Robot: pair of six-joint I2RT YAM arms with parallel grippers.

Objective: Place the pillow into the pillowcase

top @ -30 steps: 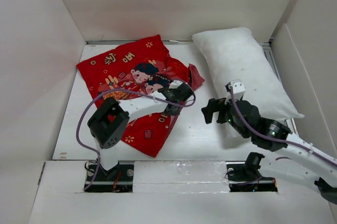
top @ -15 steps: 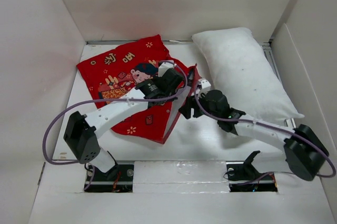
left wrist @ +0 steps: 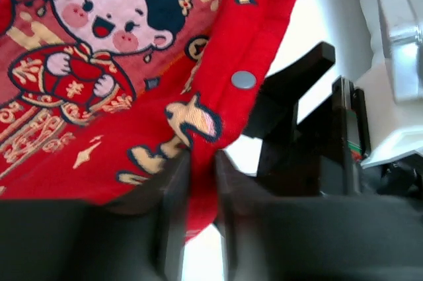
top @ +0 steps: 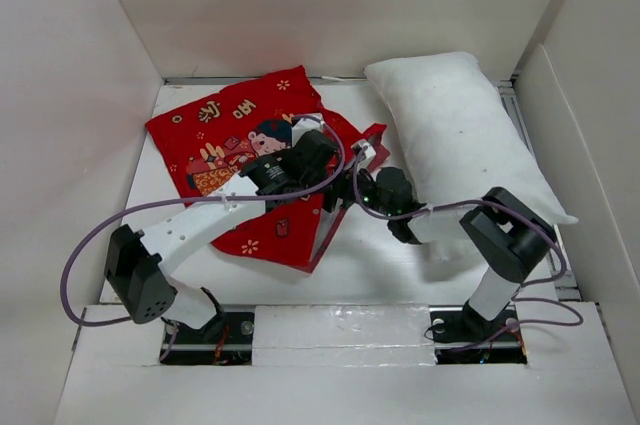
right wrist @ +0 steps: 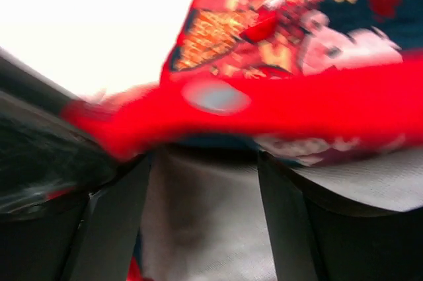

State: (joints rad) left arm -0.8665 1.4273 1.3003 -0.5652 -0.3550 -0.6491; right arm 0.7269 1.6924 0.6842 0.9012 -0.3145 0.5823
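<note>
resting on a white table (top: 380,265) between white walls (top: 330,5): pillowcase (top: 220,125) beside pillow (top: 450,115).

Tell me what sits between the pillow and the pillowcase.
No loose object. Only the left gripper, pinching the raised edge of the pillowcase, and the open right gripper beside it stand between that edge and the pillow.

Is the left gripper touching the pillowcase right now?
Touching. The left wrist view shows the left gripper closed on the pillowcase hem, red fabric pinched between the jaws.
</note>
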